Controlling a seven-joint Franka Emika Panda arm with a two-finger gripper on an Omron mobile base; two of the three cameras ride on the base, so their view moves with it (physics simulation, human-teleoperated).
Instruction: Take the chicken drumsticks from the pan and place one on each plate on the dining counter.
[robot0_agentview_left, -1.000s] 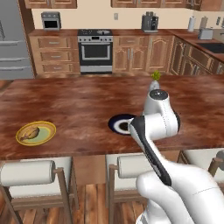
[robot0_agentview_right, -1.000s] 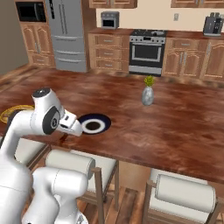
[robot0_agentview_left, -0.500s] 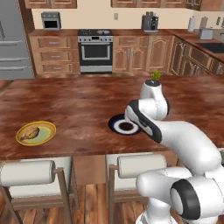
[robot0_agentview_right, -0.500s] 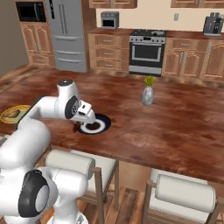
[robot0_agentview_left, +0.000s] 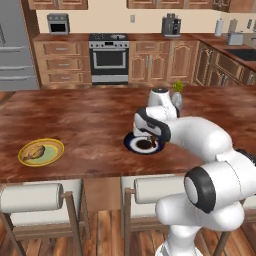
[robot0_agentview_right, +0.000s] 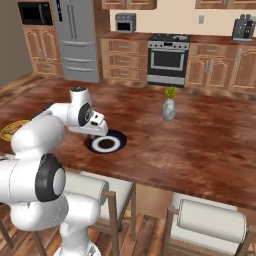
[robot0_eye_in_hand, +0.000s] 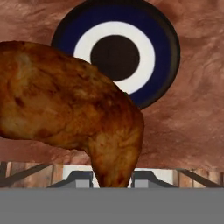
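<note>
Drumstick (robot0_eye_in_hand: 70, 105), the darker one, pinched by its narrow end in my gripper (robot0_eye_in_hand: 111, 177), hanging above the blue plate (robot0_eye_in_hand: 166, 57) on the counter (robot0_agentview_left: 85, 120). Pale drumstick (robot0_agentview_left: 34, 151) lies on the yellow plate (robot0_agentview_left: 56, 150), well apart. My read: centre the meat over the plate's middle, lower until it nearly touches, then release so it cannot roll off the rim.

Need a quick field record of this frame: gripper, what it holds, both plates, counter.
gripper: shut on the darker drumstick, above the blue-rimmed plate
blue-rimmed plate: on the dining counter, no drumstick on it yet
yellow-rimmed plate: on the counter's left part in the left base view, paler drumstick lying on it
vase: upright, beyond the blue-rimmed plate
</note>
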